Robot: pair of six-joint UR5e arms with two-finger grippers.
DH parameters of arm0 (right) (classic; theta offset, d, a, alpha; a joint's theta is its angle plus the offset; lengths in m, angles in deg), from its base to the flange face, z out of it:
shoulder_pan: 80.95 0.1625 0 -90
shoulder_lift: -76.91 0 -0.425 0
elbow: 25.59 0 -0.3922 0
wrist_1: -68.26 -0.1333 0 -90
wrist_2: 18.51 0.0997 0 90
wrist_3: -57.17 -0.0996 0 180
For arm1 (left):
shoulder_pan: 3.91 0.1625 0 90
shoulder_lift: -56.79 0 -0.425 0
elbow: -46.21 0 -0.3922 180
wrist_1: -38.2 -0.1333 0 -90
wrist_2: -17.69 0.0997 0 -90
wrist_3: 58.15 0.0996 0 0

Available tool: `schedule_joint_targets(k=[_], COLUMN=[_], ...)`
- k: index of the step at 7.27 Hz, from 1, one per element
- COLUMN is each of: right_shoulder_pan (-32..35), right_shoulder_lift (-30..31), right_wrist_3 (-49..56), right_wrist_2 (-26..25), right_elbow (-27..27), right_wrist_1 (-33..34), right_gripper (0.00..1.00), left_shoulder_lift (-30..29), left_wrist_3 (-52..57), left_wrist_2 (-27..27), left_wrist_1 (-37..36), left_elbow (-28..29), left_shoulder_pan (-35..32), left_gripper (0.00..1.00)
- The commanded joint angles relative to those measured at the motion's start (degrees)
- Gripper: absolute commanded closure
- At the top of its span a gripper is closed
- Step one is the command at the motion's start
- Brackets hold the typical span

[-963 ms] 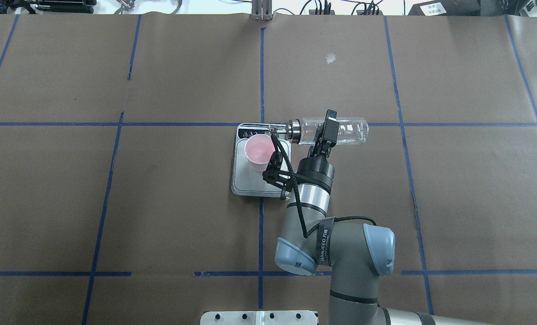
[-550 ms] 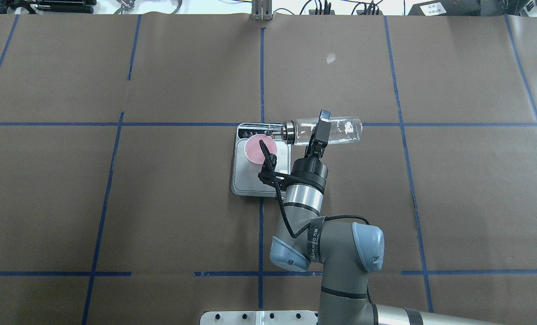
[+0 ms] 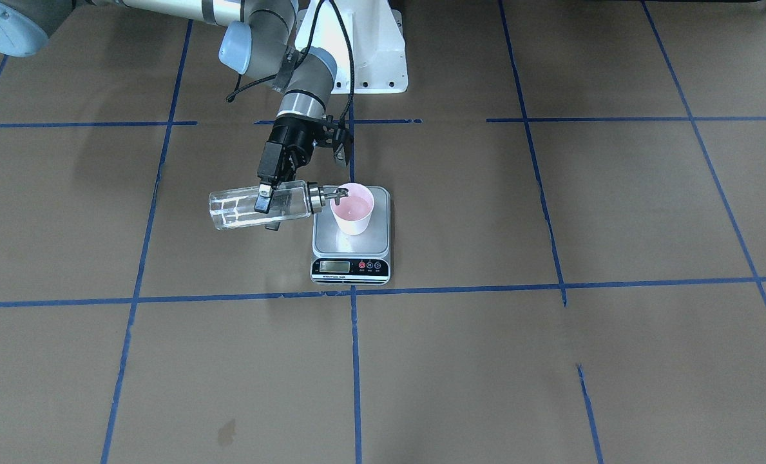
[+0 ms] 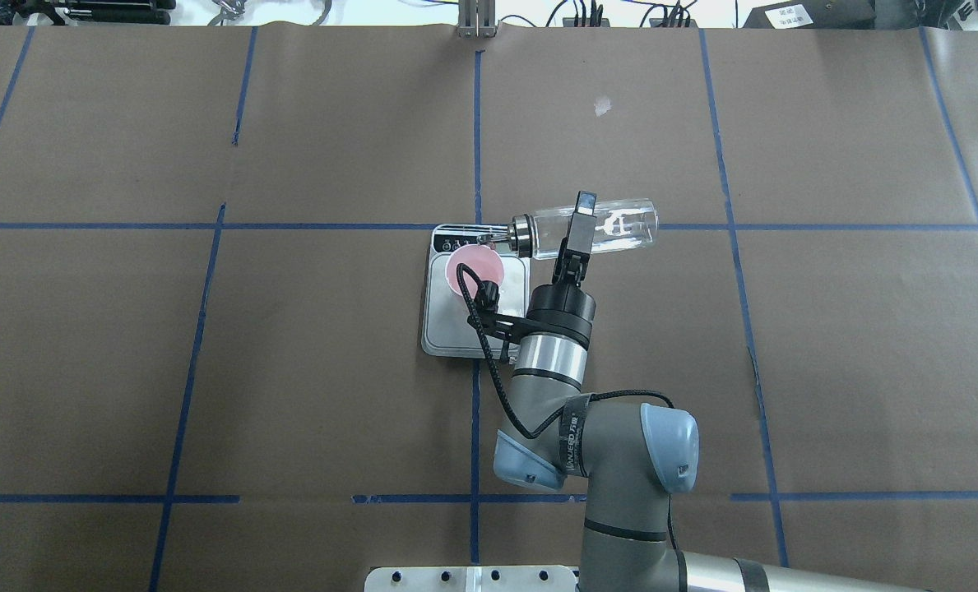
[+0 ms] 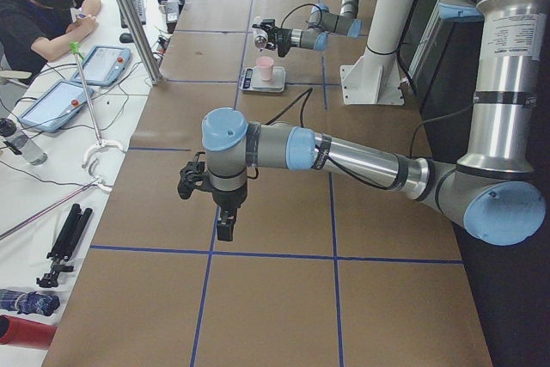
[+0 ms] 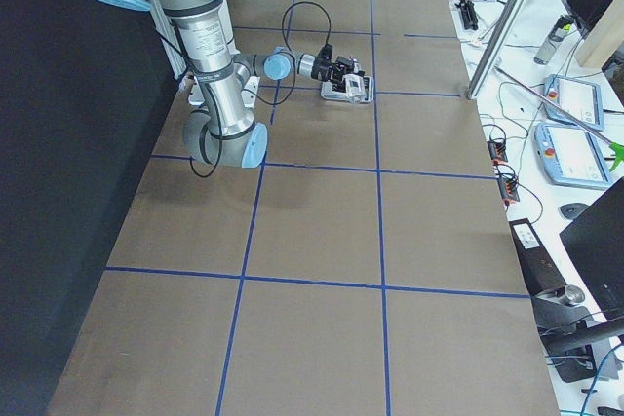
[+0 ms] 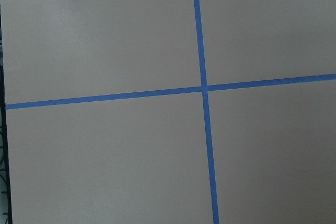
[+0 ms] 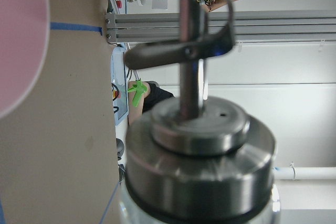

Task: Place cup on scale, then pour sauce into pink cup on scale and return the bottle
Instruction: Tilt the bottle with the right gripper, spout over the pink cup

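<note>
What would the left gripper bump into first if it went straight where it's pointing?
The table's brown paper. The left gripper points straight down, and its wrist camera shows only that paper and a blue tape cross below. Nothing else looks in the way.

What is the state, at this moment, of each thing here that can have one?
cup: upright on the scale, mouth open upward.
scale: flat on the table, carrying the cup.
bottle: tipped nearly level, spout at the cup's rim.
right tool: shut on the bottle's body.
left tool: hanging above the table, away from the scale; open or shut, cannot tell.
</note>
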Motion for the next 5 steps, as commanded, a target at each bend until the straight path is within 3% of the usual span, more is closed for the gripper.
schedule_joint_targets(k=[1, 5], right_shoulder_pan=[0.31, 0.66], right_shoulder_lift=[0.6, 1.12], right_wrist_3=[2.15, 4.52], right_wrist_2=[-3.41, -5.88], right_elbow=[0.05, 0.05], right_wrist_1=[0.03, 0.38], right_gripper=[1.0, 1.0], left_shoulder_lift=[0.0, -0.09], left_wrist_3=[0.0, 0.0], left_wrist_2=[-0.04, -0.99], left_wrist_1=[0.0, 0.0], left_elbow=[0.01, 0.36], left_shoulder_pan=[0.0, 0.0], left_gripper=[0.0, 0.0])
